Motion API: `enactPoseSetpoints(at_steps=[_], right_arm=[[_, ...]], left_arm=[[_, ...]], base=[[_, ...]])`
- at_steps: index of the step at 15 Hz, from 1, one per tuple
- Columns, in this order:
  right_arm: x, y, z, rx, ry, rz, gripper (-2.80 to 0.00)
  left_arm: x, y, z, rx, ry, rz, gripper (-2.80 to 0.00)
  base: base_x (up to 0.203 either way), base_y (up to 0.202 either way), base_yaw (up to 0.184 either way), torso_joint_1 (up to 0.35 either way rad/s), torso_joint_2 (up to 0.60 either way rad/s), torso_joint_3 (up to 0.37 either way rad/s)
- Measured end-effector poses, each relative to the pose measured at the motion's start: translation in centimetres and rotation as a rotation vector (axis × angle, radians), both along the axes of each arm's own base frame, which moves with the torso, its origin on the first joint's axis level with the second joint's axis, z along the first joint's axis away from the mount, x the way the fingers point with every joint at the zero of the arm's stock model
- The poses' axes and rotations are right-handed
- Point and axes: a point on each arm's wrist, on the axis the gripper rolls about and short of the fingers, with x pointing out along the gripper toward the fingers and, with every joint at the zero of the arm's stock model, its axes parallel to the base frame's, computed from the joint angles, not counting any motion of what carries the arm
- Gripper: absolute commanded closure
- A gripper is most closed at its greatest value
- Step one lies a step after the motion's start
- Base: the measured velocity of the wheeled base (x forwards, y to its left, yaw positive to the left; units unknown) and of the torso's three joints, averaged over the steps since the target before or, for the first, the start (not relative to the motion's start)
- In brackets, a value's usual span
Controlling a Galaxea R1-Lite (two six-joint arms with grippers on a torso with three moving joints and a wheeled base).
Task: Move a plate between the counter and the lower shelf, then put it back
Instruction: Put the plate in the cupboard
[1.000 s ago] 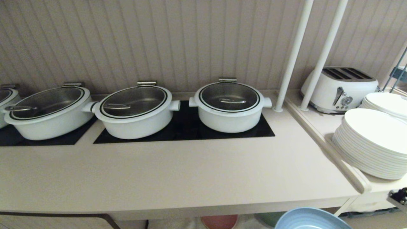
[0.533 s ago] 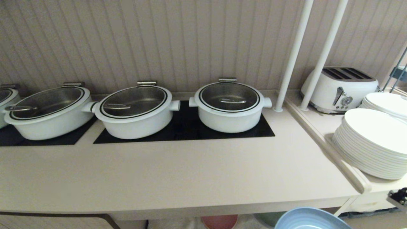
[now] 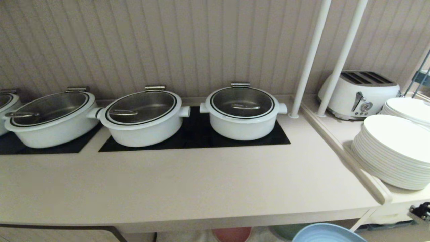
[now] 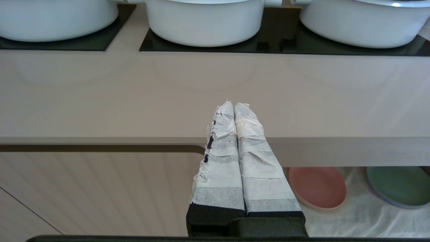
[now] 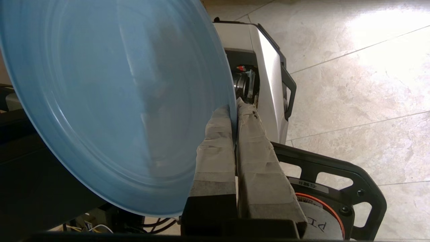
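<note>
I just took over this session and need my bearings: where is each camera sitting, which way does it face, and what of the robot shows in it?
Head view: high, facing forward and down over the counter and pots; the plate peeks in at the bottom edge, a dark bit of the right arm at the lower right.
Left wrist view: behind the left gripper, shut and empty, level with the counter edge; the lower shelf lies beneath.
Right wrist view: behind the right gripper, pinching the plate's rim, facing the robot's base and floor.
Shared: head and right wrist show the plate; head and left wrist the counter.
</note>
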Motion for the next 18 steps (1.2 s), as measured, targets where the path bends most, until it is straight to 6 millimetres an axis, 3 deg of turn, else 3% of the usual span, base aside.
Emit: enactPoseSetpoints(at_steps=[18], right_arm=[[0.20, 0.00, 0.05, -0.001, 0.000, 0.005, 0.00]], left_arm=[[0.00, 0.00, 0.00, 0.000, 0.000, 0.000, 0.00]], base=[[0.000, 0.000, 0.000, -0.127, 0.27, 0.139]])
